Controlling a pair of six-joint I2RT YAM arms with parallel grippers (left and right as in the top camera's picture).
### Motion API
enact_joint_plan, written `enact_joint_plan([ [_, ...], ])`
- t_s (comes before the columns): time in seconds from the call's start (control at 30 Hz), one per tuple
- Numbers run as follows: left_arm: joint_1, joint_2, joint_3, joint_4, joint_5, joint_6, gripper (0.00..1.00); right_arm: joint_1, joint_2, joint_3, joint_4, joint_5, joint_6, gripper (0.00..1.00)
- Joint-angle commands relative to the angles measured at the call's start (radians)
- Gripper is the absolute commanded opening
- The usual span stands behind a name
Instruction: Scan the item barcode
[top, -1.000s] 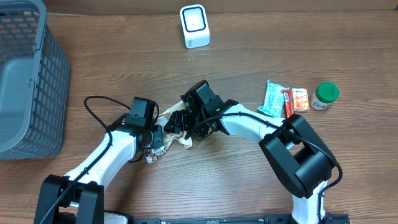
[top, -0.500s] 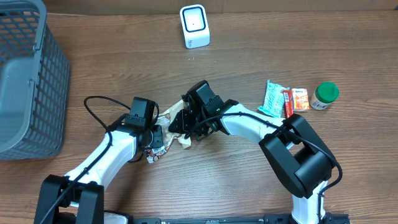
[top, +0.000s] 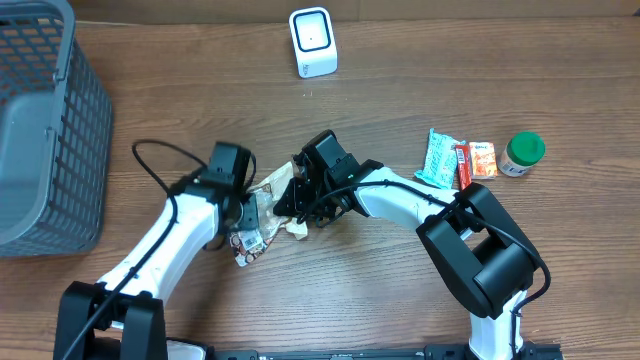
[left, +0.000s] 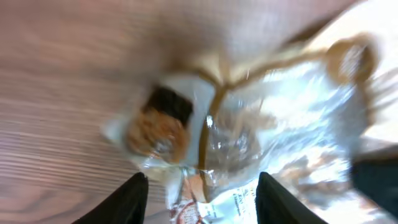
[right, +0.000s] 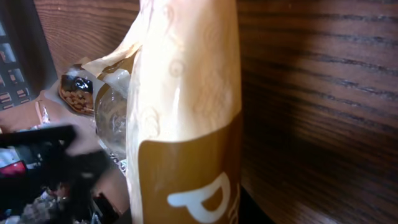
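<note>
While the right end effector (top: 290, 196) pinches the crumpled snack bag (top: 268, 205) at the middle of the counter (top: 400, 90), the left end effector (left: 204, 185) hovers over it, fingers parted, gripping nothing.

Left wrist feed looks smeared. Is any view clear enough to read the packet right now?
Left wrist: heavy motion blur, the snack packet smeared, glare on its clear film, no print legible. Right wrist: packet close and sharp, grain of the table crisp, lower left dark and blurred. Overhead: evenly lit, sharp, but the print is too small to read.
</note>
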Motion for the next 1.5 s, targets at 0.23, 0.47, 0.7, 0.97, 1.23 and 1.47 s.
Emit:
enact_joint_plan([
  [0.23,0.058,0.002,0.331,-0.117,-0.098,0.031,0.62,0.006,0.007,0.000,-0.011,-0.007,-0.008,0.22],
  [0.47,0.237,0.003,0.358,-0.121,-0.097,0.112,0.85,0.006,0.007,0.000,-0.019,-0.006,-0.008,0.22],
  [0.7,0.386,0.003,0.358,-0.121,-0.088,0.122,1.00,0.006,0.007,0.000,-0.019,-0.006,-0.054,0.18],
  [0.97,0.406,0.003,0.358,-0.121,-0.086,0.122,1.00,0.006,0.007,0.000,-0.018,-0.008,-0.053,0.16],
  [1.23,0.407,0.003,0.358,-0.121,-0.085,0.121,1.00,0.004,0.006,0.003,0.031,-0.030,-0.077,0.04],
  [1.47,0.406,0.003,0.358,-0.121,-0.085,0.121,0.99,-0.025,-0.085,0.065,-0.010,-0.025,-0.253,0.04],
])
